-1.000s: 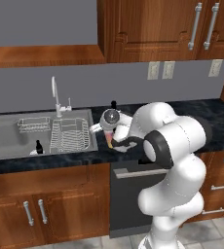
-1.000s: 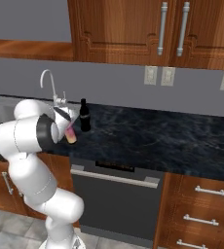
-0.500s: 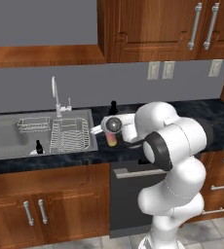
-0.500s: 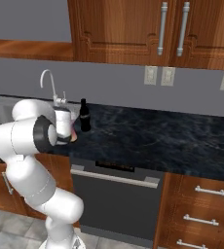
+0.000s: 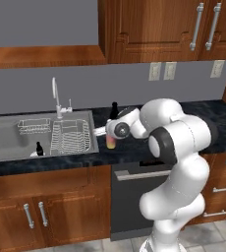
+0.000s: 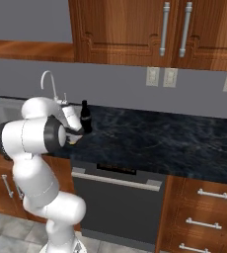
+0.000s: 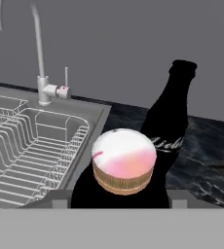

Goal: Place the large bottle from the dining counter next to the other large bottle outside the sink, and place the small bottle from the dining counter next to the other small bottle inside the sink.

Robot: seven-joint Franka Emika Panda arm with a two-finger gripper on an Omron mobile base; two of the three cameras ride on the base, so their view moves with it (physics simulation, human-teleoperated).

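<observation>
I have the pink-topped bottle (image 7: 124, 165) in my gripper (image 5: 110, 139). The two fingers look closed around its sides, about half wide, and I am looking down on its round top. It hangs low over the dark counter (image 6: 150, 133), just past the right edge of the sink (image 5: 7, 142). I cannot tell if its bottom is touching the counter yet.

The dark bottle (image 7: 170, 121) stands upright right behind it, very near. That is the friend it should stand beside, so I think I am almost at the right spot.

To do this well I should go straight down and slowly, and keep the bottle upright. I should not push forward, or I may knock the dark bottle over. I should also stay away from the sink edge, so the bottle does not tip in by the drying rack (image 5: 70, 138). I open the fingers only when the bottle sits flat, then lift straight up.

A small bottle (image 5: 39, 147) stands in the sink, well apart from my gripper
</observation>
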